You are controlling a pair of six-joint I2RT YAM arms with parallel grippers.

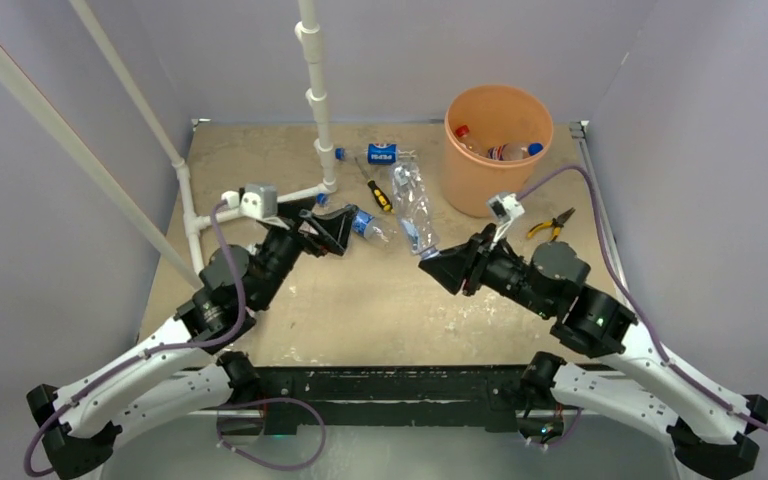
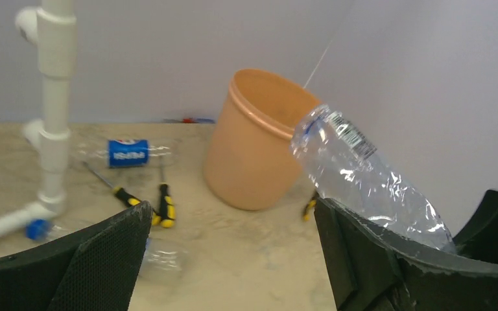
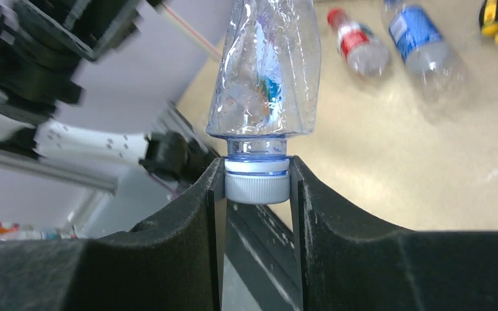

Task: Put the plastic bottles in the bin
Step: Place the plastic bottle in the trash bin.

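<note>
Right gripper [image 3: 257, 180] pinches bottle [image 3: 266, 71] by cap; body juts outward.

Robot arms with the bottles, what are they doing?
They are tidying up. The right end effector is pinching a squashed clear bottle by its white cap, holding it up off the table, not over the orange bin yet. The left end effector is open high above the table, away from another bottle lying flat. A few bottles are already in the bin, and a blue-label one lies farther back.
</note>
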